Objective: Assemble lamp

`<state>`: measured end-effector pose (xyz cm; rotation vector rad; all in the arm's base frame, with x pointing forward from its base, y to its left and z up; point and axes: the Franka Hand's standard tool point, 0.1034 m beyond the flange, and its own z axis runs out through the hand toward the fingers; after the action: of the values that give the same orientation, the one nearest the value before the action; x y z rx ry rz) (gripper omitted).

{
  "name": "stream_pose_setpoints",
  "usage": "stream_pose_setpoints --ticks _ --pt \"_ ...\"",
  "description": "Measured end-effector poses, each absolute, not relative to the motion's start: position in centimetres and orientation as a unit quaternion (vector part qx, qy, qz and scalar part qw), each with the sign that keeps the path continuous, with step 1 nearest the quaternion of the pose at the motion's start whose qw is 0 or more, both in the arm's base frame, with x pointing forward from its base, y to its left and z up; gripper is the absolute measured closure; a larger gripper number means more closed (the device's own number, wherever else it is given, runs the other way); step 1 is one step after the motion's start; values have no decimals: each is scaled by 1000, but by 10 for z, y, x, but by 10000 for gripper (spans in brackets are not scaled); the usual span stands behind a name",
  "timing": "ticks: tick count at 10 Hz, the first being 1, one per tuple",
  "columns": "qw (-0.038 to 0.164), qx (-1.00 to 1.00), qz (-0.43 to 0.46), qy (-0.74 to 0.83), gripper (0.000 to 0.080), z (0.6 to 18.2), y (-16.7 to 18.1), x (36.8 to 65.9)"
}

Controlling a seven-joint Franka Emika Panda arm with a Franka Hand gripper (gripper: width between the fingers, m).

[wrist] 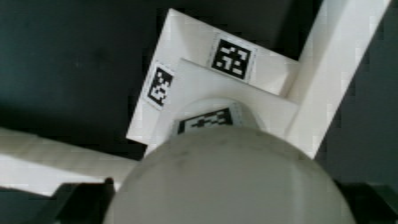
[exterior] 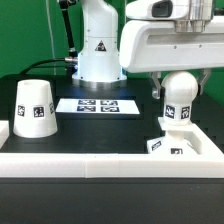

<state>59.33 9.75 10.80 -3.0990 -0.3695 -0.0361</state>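
My gripper point(exterior: 179, 90) is shut on the white ball-shaped bulb point(exterior: 178, 97) and holds it upright just above the small square base point(exterior: 168, 144), which lies at the exterior view's right in the corner of the rail. In the wrist view the bulb point(wrist: 222, 175) fills the foreground between my dark fingers point(wrist: 80, 195), with the tagged base point(wrist: 199, 80) beyond it. The bulb's tagged stem hangs close over the base; I cannot tell whether they touch. The tapered shade point(exterior: 35, 108) stands mouth down at the exterior view's left, apart from the gripper.
The marker board point(exterior: 98, 104) lies flat at the middle back, before the robot's pedestal point(exterior: 97, 45). A long white border rail point(exterior: 100, 165) runs along the front and up the right side, and shows in the wrist view point(wrist: 329, 70) beside the base.
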Motion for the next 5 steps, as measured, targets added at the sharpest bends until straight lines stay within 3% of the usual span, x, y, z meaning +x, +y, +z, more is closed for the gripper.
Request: stream_pose_setpoints --ticks 5 --pt "22 -983 -6 180 222 109 101 594"
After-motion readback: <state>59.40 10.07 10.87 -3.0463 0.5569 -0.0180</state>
